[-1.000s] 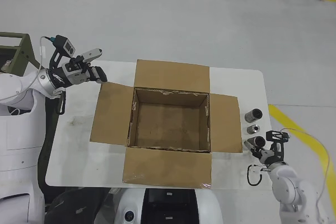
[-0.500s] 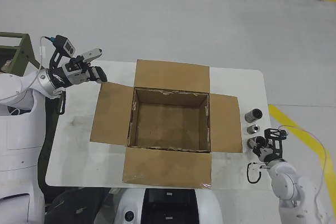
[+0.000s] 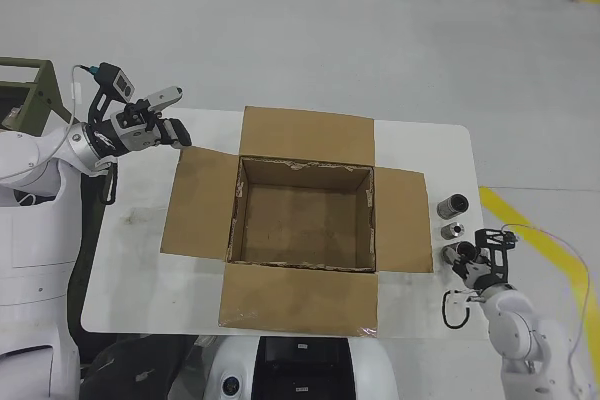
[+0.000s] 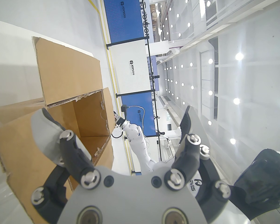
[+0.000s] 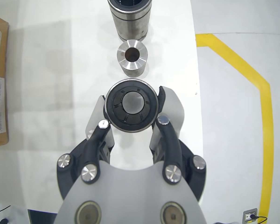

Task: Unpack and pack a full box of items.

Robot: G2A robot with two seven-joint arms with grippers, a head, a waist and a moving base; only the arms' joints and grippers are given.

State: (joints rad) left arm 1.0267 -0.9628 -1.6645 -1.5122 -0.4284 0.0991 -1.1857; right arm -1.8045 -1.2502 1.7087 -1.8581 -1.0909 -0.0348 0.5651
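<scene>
Box point(image 3: 300, 135) sits mid-table point(image 3: 420, 150), flaps folded out. Right gripper point(image 5: 132, 95) is clamped on the nearest bearing point(image 5: 131, 105), upright near the table's right edge, in a row with sleeve point(image 5: 132, 58) and second bearing point(image 5: 130, 8). Left gripper point(image 4: 114, 113) has fingers apart, by the box's left flap.

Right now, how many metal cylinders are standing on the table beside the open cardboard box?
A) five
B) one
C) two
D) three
D: three stand in a row beside the box: the far cylinder, the small sleeve and the near cylinder, which the right end effector straddles.
</scene>
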